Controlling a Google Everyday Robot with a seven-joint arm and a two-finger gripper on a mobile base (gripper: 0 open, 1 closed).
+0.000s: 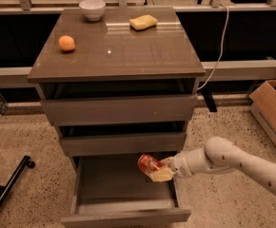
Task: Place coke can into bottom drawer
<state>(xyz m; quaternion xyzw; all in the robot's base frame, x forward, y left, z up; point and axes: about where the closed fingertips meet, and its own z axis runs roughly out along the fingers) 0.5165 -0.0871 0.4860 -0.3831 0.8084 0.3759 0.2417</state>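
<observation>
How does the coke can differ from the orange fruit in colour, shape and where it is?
The coke can is red; the orange is plain orange. The coke can is a cylinder and lies tilted; the orange is round. The gripper holds the coke can above the open bottom drawer, while the orange rests free on the cabinet top. Both are small.

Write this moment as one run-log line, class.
gripper: shut on coke can | location: over open bottom drawer, right side | can: tilted
</observation>
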